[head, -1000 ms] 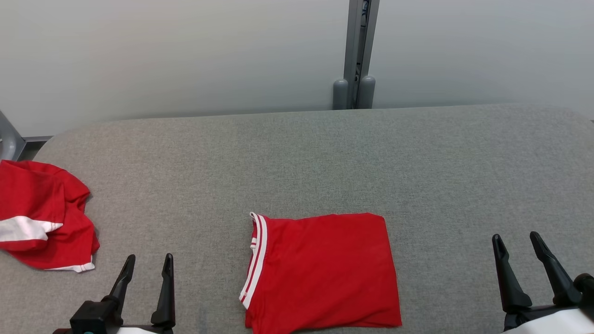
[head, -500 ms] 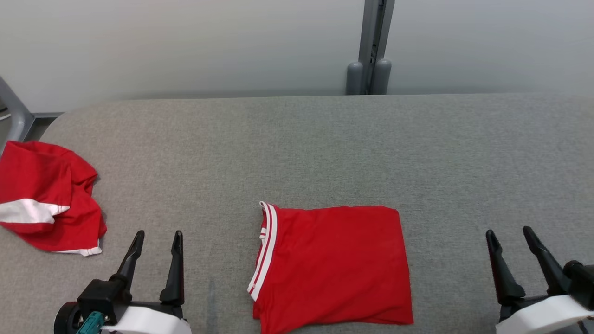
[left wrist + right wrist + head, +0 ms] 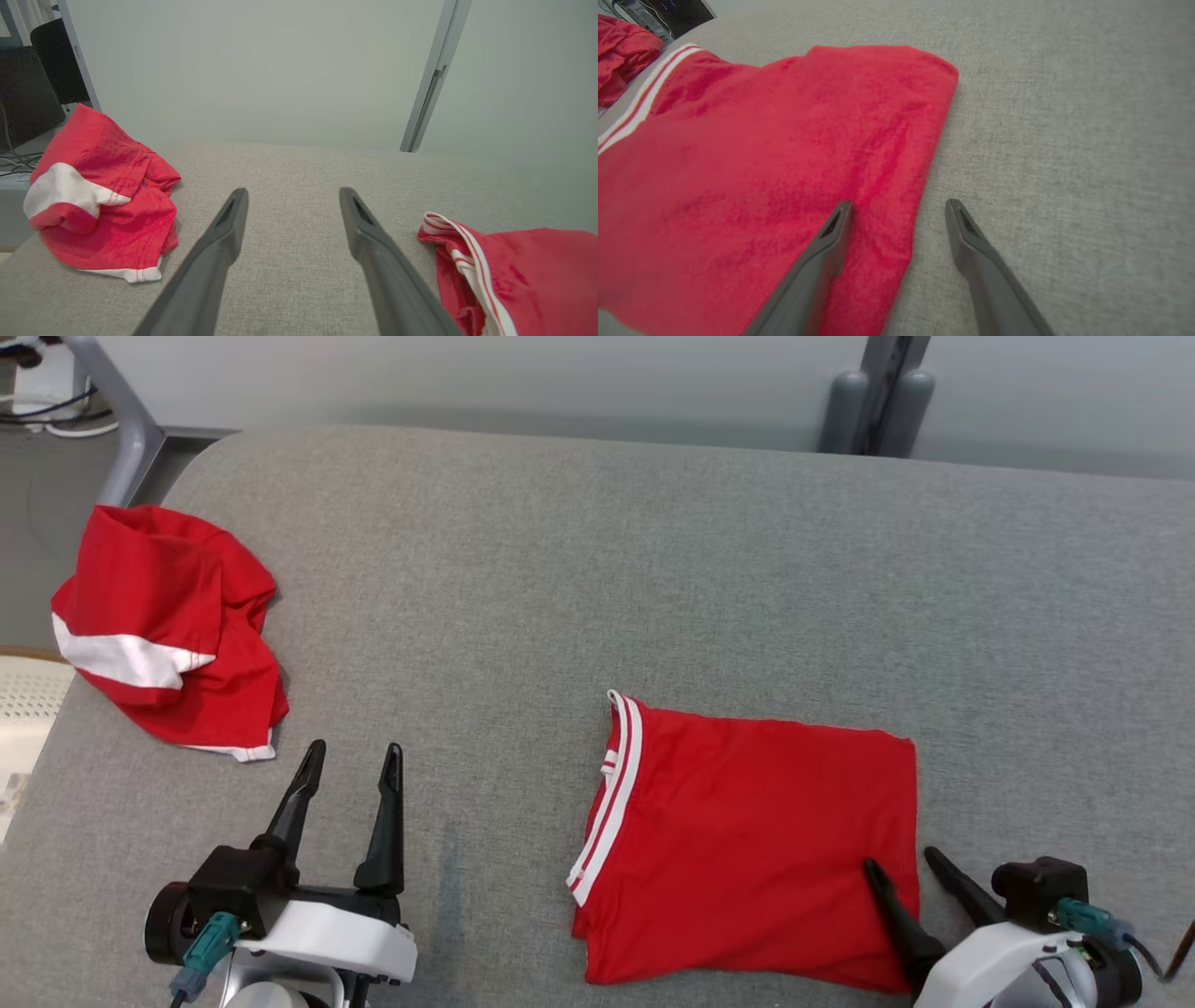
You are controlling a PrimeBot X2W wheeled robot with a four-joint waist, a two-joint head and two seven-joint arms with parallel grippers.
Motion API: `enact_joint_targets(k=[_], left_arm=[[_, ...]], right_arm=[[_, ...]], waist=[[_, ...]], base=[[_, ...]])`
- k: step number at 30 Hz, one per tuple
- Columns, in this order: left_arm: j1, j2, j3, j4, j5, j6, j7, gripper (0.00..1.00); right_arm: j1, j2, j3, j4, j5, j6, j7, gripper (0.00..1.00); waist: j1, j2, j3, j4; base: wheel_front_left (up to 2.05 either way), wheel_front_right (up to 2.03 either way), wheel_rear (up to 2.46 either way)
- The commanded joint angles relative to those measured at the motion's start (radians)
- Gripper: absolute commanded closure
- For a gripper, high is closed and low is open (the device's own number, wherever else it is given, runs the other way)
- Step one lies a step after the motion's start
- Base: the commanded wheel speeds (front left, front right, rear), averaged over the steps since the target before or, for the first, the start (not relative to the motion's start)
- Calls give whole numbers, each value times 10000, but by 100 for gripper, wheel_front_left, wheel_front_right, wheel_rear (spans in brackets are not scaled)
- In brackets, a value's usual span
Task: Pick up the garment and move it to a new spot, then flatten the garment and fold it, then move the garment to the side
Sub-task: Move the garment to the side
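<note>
We see two long, thin, black fingers (image 3: 384,821) with pointed tips on the left gripper (image 3: 356,747) and the right gripper (image 3: 901,857). Each wrist has a smooth white shell (image 3: 327,933), a black block (image 3: 233,887) and a blue-green plug (image 3: 207,943). A thin dark cable (image 3: 1181,947) comes off the right one.

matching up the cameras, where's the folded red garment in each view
head view: folded red garment lower centre-right
left wrist view: it sits in the lower right corner
right wrist view: it covers left and centre
shared landmark: crumpled red-and-white garment, left side in all three
</note>
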Motion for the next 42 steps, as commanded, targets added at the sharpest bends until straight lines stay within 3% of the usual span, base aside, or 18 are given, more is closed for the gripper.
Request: enact_joint_targets(k=[1, 3, 4, 5, 6, 12, 17, 25, 31, 42], left_arm=[[-231, 13, 65, 32, 12, 5, -60, 0], [-260, 5, 134, 51, 18, 24, -72, 0], [-266, 9, 172, 59, 22, 30, -73, 0], [-266, 9, 172, 59, 22, 30, -73, 0], [-285, 16, 202, 69, 25, 38, -79, 0], [-305, 29, 364, -151, 125, 63, -82, 0], [-183, 31, 415, -437, 186, 41, -84, 0], [-521, 261, 143, -756, 472, -192, -54, 0], [-1265, 534, -250, -1465, 748, -409, 361, 0], [-2421, 875, -700, -2614, 1187, -578, 878, 0]], right_arm=[[-191, -46, 128, 310, 196, 3, 135, 0], [-244, -44, 337, 645, 341, 1, 273, 0], [-309, -60, 424, 749, 376, 1, 261, 51], [-309, -60, 424, 749, 376, 1, 261, 51], [-354, -84, 513, 857, 437, 1, 291, 100], [-746, -364, 824, 803, 543, -4, -190, 100], [-1084, -849, 981, 463, 248, -7, -575, 100], [-1797, -2417, 964, 419, -277, 1, -826, 100], [-3438, -3631, 890, 1233, -389, -1, -1307, 100], [-6000, -4968, -380, 3863, -194, -1, -2178, 100]], waist=[[0, 0, 141, 135], [0, 0, 156, 145], [0, 0, 158, 133], [0, 0, 158, 133], [0, 0, 154, 112], [0, 0, 103, -224], [0, 0, 179, -931], [0, 0, 528, -2392], [0, 0, 1611, -3479], [0, 0, 3283, -3796]], base=[[0, 0, 0], [0, 0, 0], [0, 0, 0], [0, 0, 0], [0, 0, 0], [0, 0, 0], [0, 0, 0], [0, 0, 0], [0, 0, 0], [0, 0, 0]])
